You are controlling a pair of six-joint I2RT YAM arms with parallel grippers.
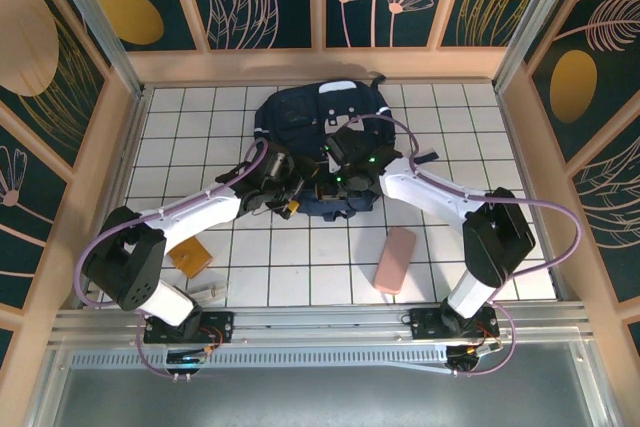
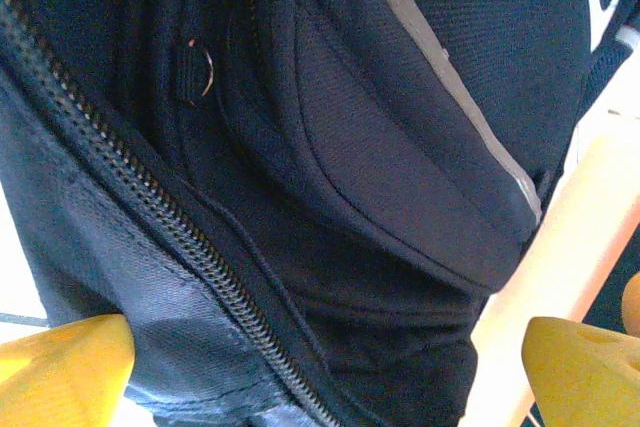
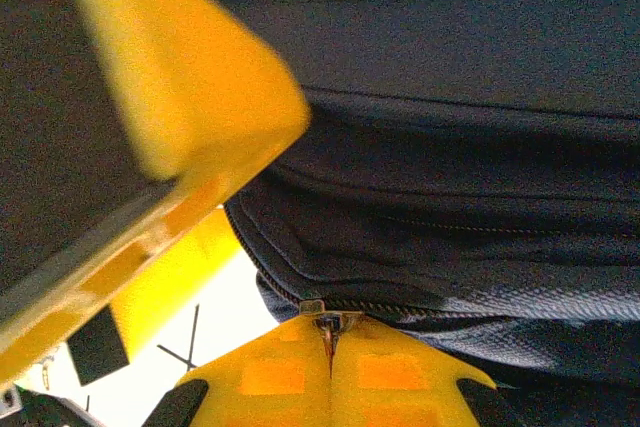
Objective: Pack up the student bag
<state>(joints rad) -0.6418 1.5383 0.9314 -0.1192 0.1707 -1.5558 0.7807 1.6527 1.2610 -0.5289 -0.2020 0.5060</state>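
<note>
Lying toward the far middle of the white tiled table [image 1: 300, 257], the student bag [image 1: 315, 117] has both arms reaching in at its near edge. The left gripper [image 2: 325, 362] stands wide, its yellow fingers [image 2: 70, 367] far apart before the bag's zipper teeth, holding nothing. The right gripper [image 3: 330, 362] is pinched tight on the metal zipper pull [image 3: 328, 319].

The student bag [image 1: 320, 132] lay far-centre on my bench [image 1: 300, 257], left claw [image 1: 290, 195] at its near edge, right claw [image 3: 330, 362] on its zipper pull [image 3: 328, 319]; in front, an oblong case [image 1: 396, 260] right, a flat block [image 1: 189, 257] left.
</note>
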